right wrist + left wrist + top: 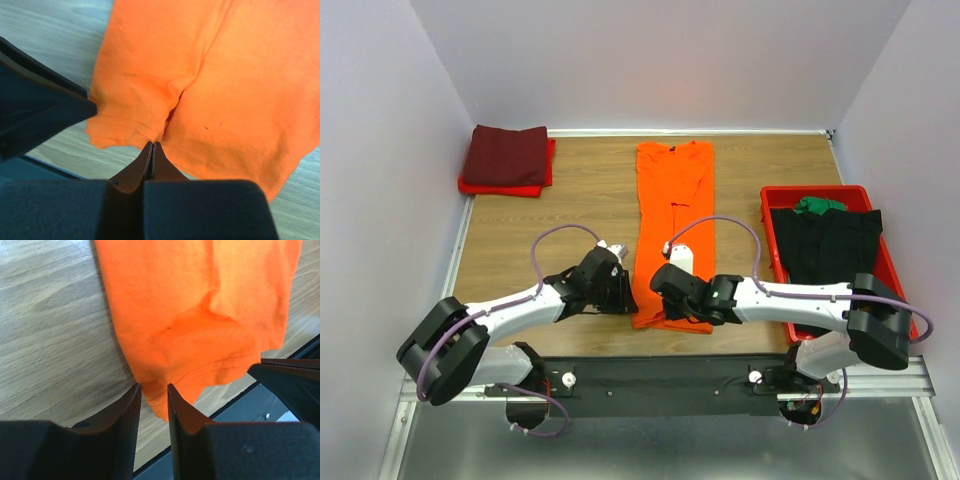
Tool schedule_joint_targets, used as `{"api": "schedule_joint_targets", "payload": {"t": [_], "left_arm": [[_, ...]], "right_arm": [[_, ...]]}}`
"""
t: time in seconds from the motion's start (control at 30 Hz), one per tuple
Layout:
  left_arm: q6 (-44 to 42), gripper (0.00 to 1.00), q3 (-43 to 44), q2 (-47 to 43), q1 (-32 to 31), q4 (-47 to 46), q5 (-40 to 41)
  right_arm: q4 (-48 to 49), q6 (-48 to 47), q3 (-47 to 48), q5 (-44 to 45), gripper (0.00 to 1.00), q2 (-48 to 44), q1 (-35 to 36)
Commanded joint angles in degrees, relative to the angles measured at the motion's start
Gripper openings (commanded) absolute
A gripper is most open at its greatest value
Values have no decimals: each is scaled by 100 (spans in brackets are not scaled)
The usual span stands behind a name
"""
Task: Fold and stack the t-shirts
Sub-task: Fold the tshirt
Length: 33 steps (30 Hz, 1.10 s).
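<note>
Two pincers, both at the near hem of the orange t-shirt, which lies as a long narrow strip down the middle of the surface, hem toward the arms.
Left pincer: jaws a narrow gap apart, the hem's left corner at their mouth, not visibly pinched.
Right pincer: jaws closed, tips meeting on the hem where the cloth puckers, apparently pinching it.
Purpose, judged: take both near corners and carry the hem toward the collar.
Maroon t-shirt folded on red t-shirt, far left corner: the stack.
Red tray, right: black t-shirt and green t-shirt.
Room: bare wood either side of the strip; hem close to the black rail
</note>
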<state>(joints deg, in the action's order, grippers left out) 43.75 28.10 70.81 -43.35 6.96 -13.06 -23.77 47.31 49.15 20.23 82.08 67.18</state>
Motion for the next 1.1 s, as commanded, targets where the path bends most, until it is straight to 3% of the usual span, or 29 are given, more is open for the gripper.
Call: {"api": "schedule_joint_targets", "payload": {"t": [0.0,0.33,0.67,0.97,1.07], "left_arm": [[46,35,-59,100,-15,130,31],[46,43,3,144,-6,359,67],[55,47,-67,12,-6,95,-399],[90,41,-103,170,-85,-37,-592],[81,34,-111,258,-94,-28,-575]], "right_arm": [[-58,51,-133,-151,1,45,41],[311,-108,-247,-564,1,229,59],[417,-125,-344,-581,1,291,50],[417,-73,-353,-476,1,291,59],[417,-55,-388,-415,1,247,59]]}}
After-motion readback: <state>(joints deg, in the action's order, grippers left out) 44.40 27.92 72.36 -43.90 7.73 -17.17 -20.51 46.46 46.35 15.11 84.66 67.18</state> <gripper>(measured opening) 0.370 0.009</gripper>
